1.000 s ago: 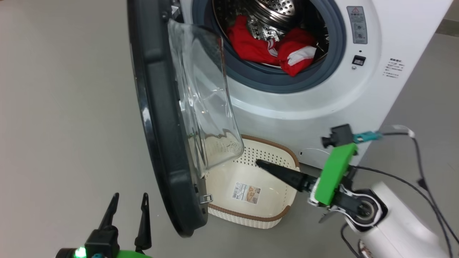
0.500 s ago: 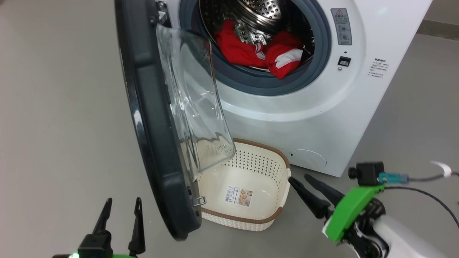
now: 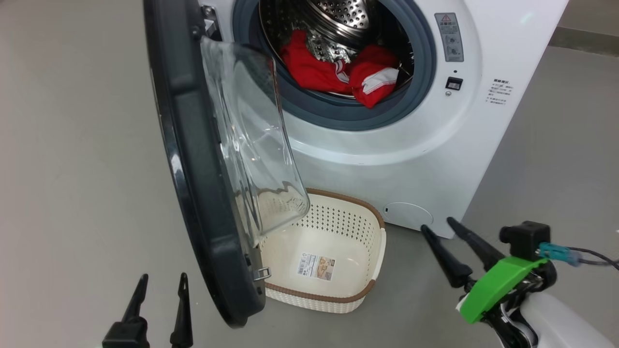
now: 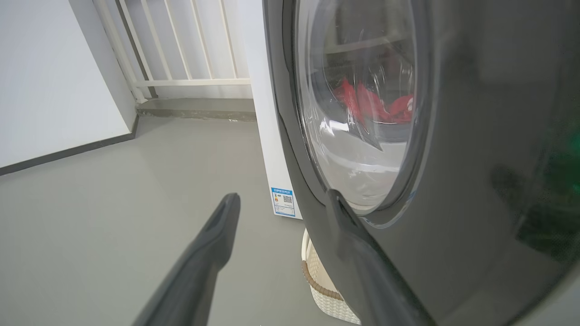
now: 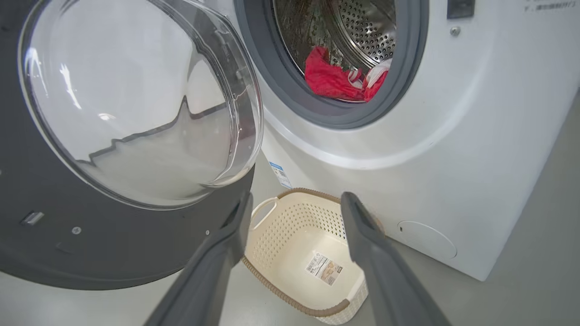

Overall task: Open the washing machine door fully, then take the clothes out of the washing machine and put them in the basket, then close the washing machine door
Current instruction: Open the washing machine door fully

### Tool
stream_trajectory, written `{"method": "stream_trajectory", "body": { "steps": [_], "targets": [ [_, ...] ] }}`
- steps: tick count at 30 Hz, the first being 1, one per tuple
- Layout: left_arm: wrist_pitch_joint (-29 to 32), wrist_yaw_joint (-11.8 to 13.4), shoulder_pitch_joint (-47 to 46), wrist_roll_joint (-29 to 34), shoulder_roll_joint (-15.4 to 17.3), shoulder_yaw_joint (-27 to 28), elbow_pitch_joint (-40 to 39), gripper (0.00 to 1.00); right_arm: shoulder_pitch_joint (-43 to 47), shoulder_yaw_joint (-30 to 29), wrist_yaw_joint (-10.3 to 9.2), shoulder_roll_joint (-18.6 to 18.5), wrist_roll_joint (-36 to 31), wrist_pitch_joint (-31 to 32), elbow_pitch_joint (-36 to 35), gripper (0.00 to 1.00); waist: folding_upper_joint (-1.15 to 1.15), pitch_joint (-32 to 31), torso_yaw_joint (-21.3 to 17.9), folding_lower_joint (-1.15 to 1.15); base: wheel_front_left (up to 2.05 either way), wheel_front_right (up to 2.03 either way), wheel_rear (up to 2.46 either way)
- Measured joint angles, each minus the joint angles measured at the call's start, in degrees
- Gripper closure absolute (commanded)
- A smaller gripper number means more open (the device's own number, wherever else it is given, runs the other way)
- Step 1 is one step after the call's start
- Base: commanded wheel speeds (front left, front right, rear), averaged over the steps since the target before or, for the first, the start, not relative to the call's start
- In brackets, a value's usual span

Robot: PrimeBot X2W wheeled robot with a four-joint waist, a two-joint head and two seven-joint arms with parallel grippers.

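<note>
The white washing machine (image 3: pixel 488 140) stands with its washing machine door (image 3: pixel 193 183) swung out to the left, the glass bowl facing the drum. Red clothes (image 3: pixel 333 72) with white trim lie in the drum, clear of both grippers. Below the door, on the floor against the machine, sits the cream basket (image 3: pixel 338 224), holding just a paper label. My right gripper (image 3: pixel 437 224) is open, low to the right of the basket, fingers pointing at the machine's base. My left gripper (image 3: pixel 162 278) is open, left of the door's outer face (image 4: pixel 476 203). The right wrist view frames the basket (image 5: pixel 290 226) between open fingers.
Bare grey floor spreads to the left of the door (image 3: pixel 72 169) and to the right of the machine. A white wall and a railing (image 4: pixel 181 54) stand behind the machine's left side. A round cap (image 3: pixel 408 215) sits low on the machine front. Cables trail from my right wrist.
My right gripper has drawn back from over the basket to the floor on its right. The head camera has shifted, so the machine and door sit further left.
</note>
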Motion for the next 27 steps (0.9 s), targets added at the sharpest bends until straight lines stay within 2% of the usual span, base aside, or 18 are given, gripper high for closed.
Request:
{"method": "stream_trajectory", "body": {
  "steps": [6,10,13,16,27],
  "targets": [
    [0.0,0.0,0.0,0.0,0.0,0.2,0.0,0.00,8.4,-14.9,0.00,4.3,-12.9,-0.1,-5.9,0.00,0.00,-0.4,-0.3,0.00,0.00,0.00,0.00],
    [0.0,0.0,0.0,0.0,0.0,0.2,-0.1,0.00,12.4,-21.2,0.00,6.4,-21.1,0.0,-10.6,0.00,0.00,-0.6,-0.2,0.00,0.00,0.00,0.00],
    [0.0,0.0,0.0,0.4,0.0,0.1,-0.3,0.00,14.7,-25.6,0.00,8.4,-24.0,0.0,-12.4,0.00,0.00,-0.4,-0.1,0.00,0.00,0.00,0.00],
    [0.0,0.0,0.0,0.4,0.0,0.0,-0.4,0.00,16.7,-28.2,0.01,9.9,-26.2,-0.1,-13.3,0.00,0.00,-0.3,0.0,0.00,0.00,0.00,0.00],
    [0.0,0.2,0.0,-0.5,0.0,-1.0,-0.4,0.00,19.0,-29.0,0.00,11.5,-28.4,-0.1,-12.5,0.00,0.00,0.0,0.0,0.00,0.00,0.00,0.00]
  ]
}}
